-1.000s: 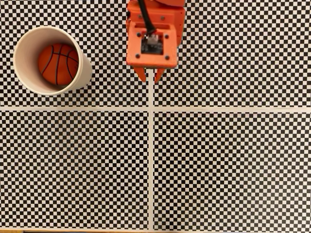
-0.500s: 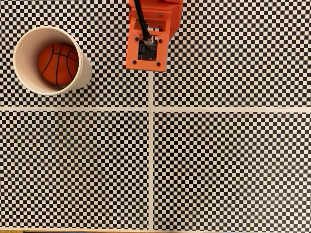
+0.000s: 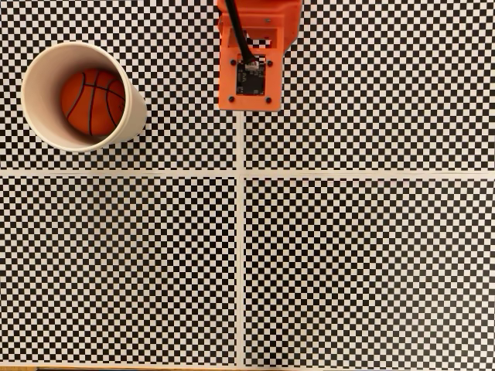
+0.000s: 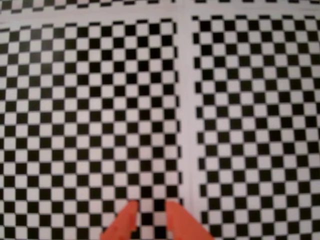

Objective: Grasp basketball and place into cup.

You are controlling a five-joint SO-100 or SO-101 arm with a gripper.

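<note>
Since the basketball (image 3: 93,102) already sits down inside the cup (image 3: 31,97), your remaining risks all concern the cup, so treat it as your landmark. In the fixed view the cup stands upright on the checkerboard mat (image 3: 363,263), and the orange arm (image 3: 251,54) is well apart from it, off to the cup's right at the top edge. Nothing touches the cup.

In the wrist view the gripper (image 4: 148,215) shows two orange fingertips (image 4: 125,220) with a narrow gap between them, holding nothing and pointing at bare mat. You can read them as nearly together, not clamped on anything.

What can go wrong from here is mostly a knock. A paper cup is light, and the ball inside gives it little weight, so if you swing the arm back toward the cup's side of the mat, a brush against the rim would likely tip it and spill the ball out. Keep any motion on the far side of the white tape line (image 3: 240,232) from the cup.

A second risk is the black cable (image 3: 238,35) on the arm: if it snags during a retreat, the arm may jerk sideways toward the cup.
</note>
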